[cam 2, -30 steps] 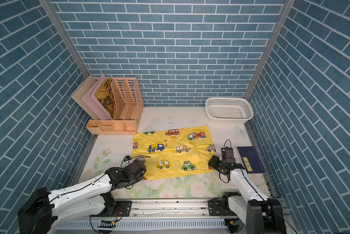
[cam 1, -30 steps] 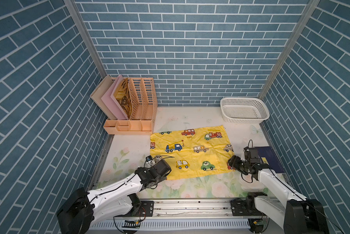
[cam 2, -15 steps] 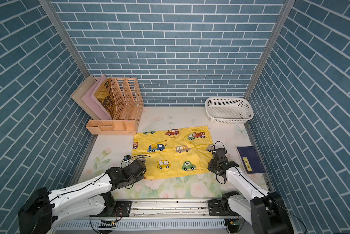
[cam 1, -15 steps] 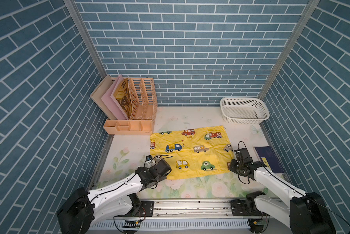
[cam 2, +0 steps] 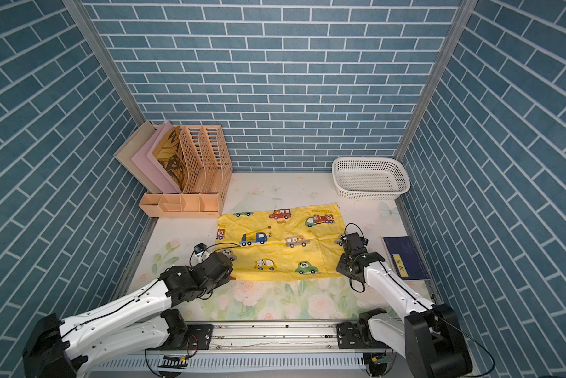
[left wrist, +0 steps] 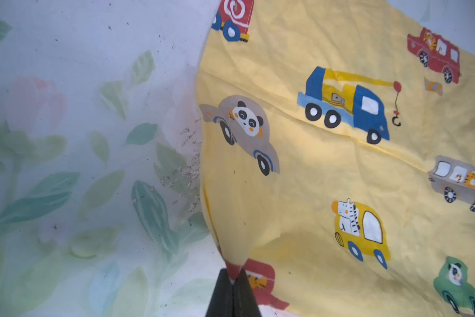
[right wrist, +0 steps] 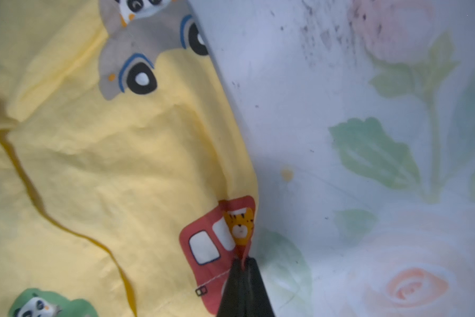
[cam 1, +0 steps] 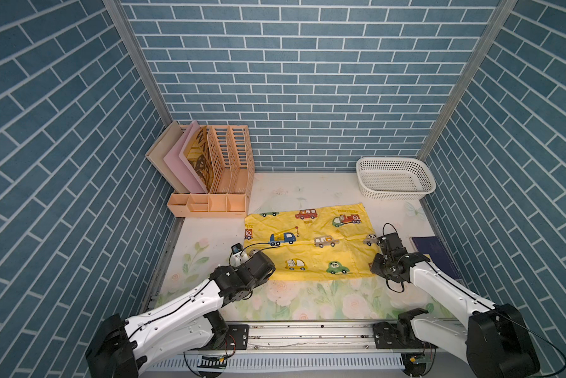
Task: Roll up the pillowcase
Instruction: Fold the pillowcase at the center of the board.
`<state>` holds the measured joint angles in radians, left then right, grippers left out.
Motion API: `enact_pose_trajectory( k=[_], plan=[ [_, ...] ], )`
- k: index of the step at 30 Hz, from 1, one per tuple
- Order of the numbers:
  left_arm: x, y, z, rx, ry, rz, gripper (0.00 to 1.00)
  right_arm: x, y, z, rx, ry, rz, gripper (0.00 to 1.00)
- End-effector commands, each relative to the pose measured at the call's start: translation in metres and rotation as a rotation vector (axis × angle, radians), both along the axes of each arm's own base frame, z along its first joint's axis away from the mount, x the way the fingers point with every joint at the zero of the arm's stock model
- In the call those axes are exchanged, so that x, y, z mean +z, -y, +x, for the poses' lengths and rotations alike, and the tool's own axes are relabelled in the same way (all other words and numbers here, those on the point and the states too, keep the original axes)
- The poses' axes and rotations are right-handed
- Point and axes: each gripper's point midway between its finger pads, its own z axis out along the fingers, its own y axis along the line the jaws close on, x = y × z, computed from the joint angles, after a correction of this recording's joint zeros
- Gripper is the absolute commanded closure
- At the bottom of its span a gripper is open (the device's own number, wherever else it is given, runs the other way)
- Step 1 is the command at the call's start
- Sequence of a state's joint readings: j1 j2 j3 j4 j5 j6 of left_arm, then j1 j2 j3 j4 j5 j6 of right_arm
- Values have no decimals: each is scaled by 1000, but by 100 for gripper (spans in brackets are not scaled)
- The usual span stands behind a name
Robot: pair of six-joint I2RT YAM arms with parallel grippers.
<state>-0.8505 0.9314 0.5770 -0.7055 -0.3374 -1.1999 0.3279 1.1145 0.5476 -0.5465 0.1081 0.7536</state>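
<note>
The pillowcase (cam 1: 311,242) (cam 2: 281,243) is a bright yellow cloth printed with cars and pandas, spread flat on the floral mat in both top views. My left gripper (left wrist: 233,274) is shut on its near left corner, pinching a red-printed fold of the pillowcase (left wrist: 299,164). My right gripper (right wrist: 243,262) is shut on the near right corner, where a red car with a tiger is printed on the pillowcase (right wrist: 107,164). In the top views the wrists cover both sets of fingers: left arm (cam 1: 252,266) (cam 2: 209,270), right arm (cam 1: 389,261) (cam 2: 355,258).
A peach file rack (cam 1: 219,176) (cam 2: 193,176) with boards stands at the back left. A white mesh basket (cam 1: 393,178) (cam 2: 370,178) sits at the back right. A dark blue book (cam 1: 433,252) (cam 2: 406,257) lies by the right wall, beside my right arm.
My right arm stayed at the pillowcase's near right corner, and its gripper closed on that corner. The left arm rose a little, holding its corner.
</note>
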Motion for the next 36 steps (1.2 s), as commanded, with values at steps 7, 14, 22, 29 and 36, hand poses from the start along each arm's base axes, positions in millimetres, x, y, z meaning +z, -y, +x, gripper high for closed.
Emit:
enact_pose_trajectory(
  k=[7, 14, 22, 29, 36],
  plan=[
    [41, -14, 45, -38, 77, 109, 100, 52, 6, 45, 134, 34, -167, 100],
    [86, -19, 86, -59, 178, 165, 100, 88, -8, 84, 203, 128, -175, 100],
    [92, -26, 127, -77, 217, 199, 100, 133, -20, 144, 240, 264, -218, 100],
    [96, -28, 170, -96, 234, 234, 100, 139, -33, 196, 261, 314, -218, 100],
    [73, -31, 186, -99, 188, 249, 100, 113, -41, 222, 277, 271, -225, 100]
  ],
)
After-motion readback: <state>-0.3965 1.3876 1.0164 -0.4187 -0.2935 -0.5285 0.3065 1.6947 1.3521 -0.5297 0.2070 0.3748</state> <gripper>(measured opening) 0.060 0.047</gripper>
